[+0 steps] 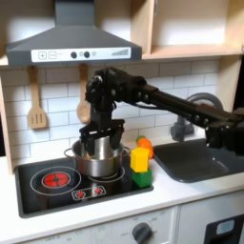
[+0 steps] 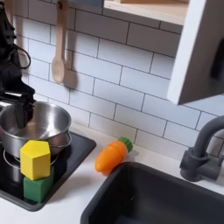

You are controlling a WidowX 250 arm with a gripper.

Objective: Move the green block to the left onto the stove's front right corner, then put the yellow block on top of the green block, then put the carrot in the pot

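Small yellow cube sits stacked on small green cube at the black cooktop corner. Orange toy carrot lies on the counter, well apart from the gripper hovering over the shiny steel pot; jaws look empty, opening unclear. Risk: sweeping toward the carrot clips the stack.

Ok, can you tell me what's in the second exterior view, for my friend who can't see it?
A yellow block sits stacked on a green block at the corner of a black stove. Behind them the robot's fingers hang over a shiny pot, and an orange carrot lies on the white counter beside a dark sink.
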